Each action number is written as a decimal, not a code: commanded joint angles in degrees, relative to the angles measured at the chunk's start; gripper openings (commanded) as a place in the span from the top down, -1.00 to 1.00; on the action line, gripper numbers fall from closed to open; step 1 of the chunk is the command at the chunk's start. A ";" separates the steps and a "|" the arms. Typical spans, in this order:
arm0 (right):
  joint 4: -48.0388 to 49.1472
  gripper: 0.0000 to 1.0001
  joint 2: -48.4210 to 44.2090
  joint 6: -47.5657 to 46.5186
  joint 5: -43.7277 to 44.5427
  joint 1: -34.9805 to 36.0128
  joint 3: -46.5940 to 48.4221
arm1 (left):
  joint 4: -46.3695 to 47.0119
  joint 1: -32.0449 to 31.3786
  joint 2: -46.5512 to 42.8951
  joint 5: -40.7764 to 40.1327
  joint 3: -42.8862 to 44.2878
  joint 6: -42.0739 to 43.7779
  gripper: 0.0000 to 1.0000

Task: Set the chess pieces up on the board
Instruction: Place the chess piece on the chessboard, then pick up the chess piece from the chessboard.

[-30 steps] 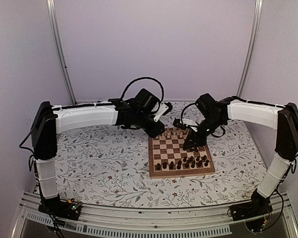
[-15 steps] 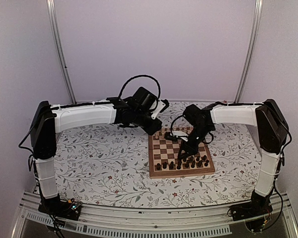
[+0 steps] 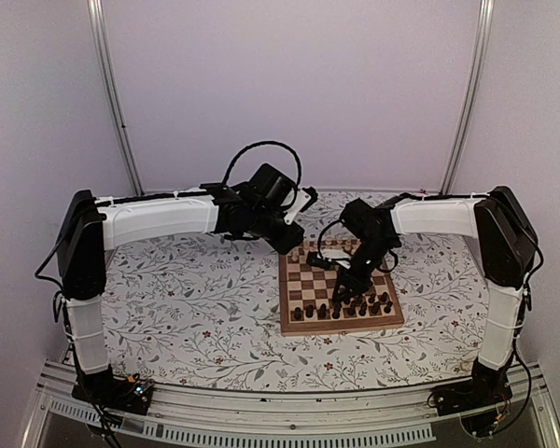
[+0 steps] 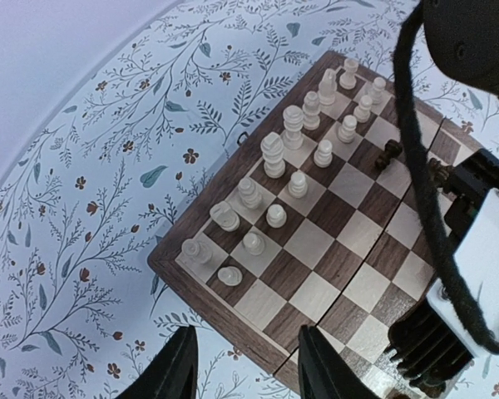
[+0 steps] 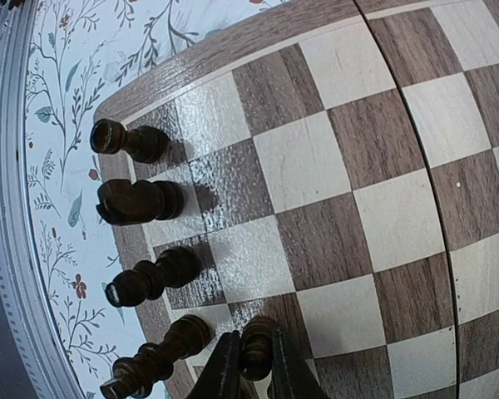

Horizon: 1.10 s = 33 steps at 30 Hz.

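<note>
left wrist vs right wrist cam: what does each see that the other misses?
Left wrist only: the pale pieces in two rows along one edge, and the open left gripper. Right wrist only: the right gripper slightly open around a dark piece, beside four other dark pieces. Both: the board and the floral cloth.

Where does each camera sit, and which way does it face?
Top external: high behind the bases, looking down on the square checkered wooden chessboard; left arm, right arm show.
Left wrist: above the board's corner, looking down at pale cream wooden chess pieces; open left jaws at bottom.
Right wrist: close over the board, facing dark brown wooden pieces; right jaws slightly open around one.
Wrist views share the chessboard.
</note>
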 commanded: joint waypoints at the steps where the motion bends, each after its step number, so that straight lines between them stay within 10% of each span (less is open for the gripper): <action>1: -0.15 0.68 1.29 0.15 0.36 0.57 1.64 | -0.04 0.32 -1.48 0.43 0.20 -0.38 0.13; 33: 4.70 0.35 -4.31 -0.06 15.82 -9.52 3.44 | -0.74 -0.12 -0.49 3.59 0.80 -0.42 0.11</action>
